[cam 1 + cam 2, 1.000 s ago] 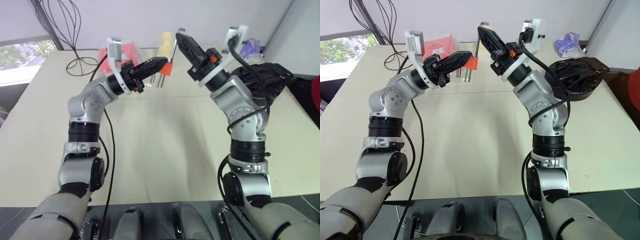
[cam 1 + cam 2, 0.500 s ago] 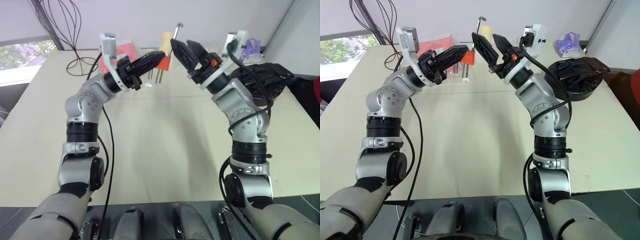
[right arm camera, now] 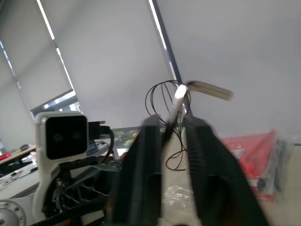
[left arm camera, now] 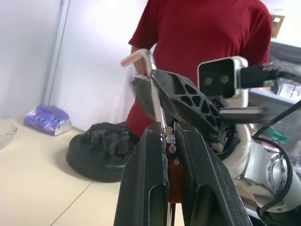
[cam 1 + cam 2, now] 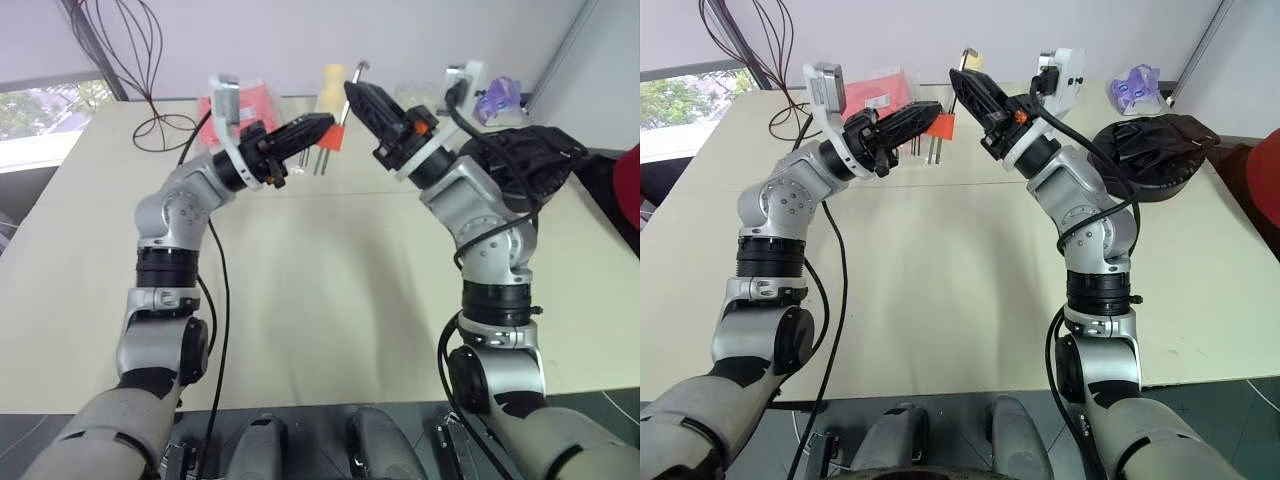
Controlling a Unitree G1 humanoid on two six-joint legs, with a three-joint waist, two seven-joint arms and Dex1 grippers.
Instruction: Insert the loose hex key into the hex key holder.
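My left gripper (image 5: 312,126) is shut on the orange-red hex key holder (image 5: 337,136), held above the table's far side with short keys (image 5: 320,157) hanging below it. In the left wrist view the holder (image 4: 175,175) sits clamped between the fingers (image 4: 149,155). My right gripper (image 5: 358,92) is closing on the loose hex key (image 5: 355,72), whose bent end points up. From the left wrist, the key (image 4: 154,92) runs down to the holder's top; I cannot tell whether it is inside. The right wrist view shows the key (image 3: 177,100) between my right gripper's (image 3: 173,121) fingers.
A red packet in clear plastic (image 5: 258,98), a yellow object (image 5: 333,78) and a black wire frame (image 5: 150,110) sit at the table's far side. A black bag (image 5: 535,150) and a purple item (image 5: 497,97) lie at the right. A person in a red shirt (image 4: 202,37) stands beyond.
The right gripper's jaws stood open around the key half a second ago and are now closing on it again. The left gripper has kept its hold on the holder.
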